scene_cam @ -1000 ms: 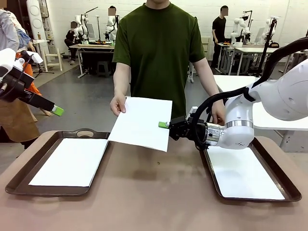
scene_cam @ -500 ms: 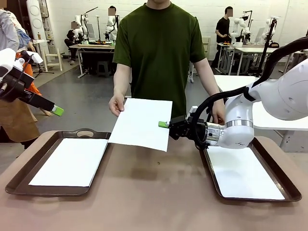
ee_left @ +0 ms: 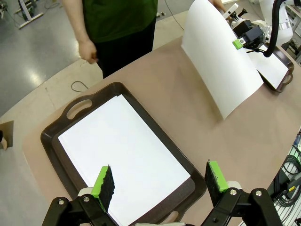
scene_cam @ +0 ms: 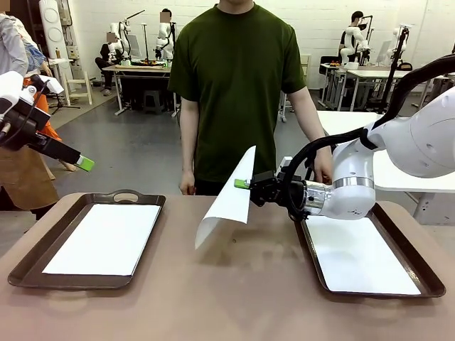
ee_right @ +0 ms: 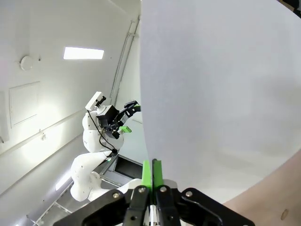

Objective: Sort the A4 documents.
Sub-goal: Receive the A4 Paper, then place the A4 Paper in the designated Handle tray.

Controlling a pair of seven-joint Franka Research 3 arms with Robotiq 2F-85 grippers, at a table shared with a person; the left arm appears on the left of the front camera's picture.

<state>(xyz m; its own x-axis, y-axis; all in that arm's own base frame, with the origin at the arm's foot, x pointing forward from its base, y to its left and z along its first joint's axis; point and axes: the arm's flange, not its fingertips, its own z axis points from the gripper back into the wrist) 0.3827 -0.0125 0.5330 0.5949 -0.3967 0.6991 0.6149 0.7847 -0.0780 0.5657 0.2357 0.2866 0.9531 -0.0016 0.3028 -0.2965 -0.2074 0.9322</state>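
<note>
Front view: the right gripper [scene_cam: 242, 184] has its jaws pinched on the edge of a white sheet [scene_cam: 229, 197], which hangs curled and tilted above the middle of the counter [scene_cam: 227, 298], its lower corner near the surface. The person's hand [scene_cam: 187, 183] hangs at the far edge of the counter, apart from that sheet. A second sheet [scene_cam: 103, 238] lies flat in the brown tray [scene_cam: 43, 249] at the counter's left end, and a third sheet [scene_cam: 359, 252] lies flat in the brown tray [scene_cam: 412, 249] at the right end. The left gripper [scene_cam: 84, 163] hangs in the air above the left edge of the counter, beyond the left tray. In the left wrist view its jaws are spread wide with nothing between them, over the near end of the left tray's sheet. In the right wrist view the green pads [ee_right: 151, 173] are pressed together on the sheet's edge.
</note>
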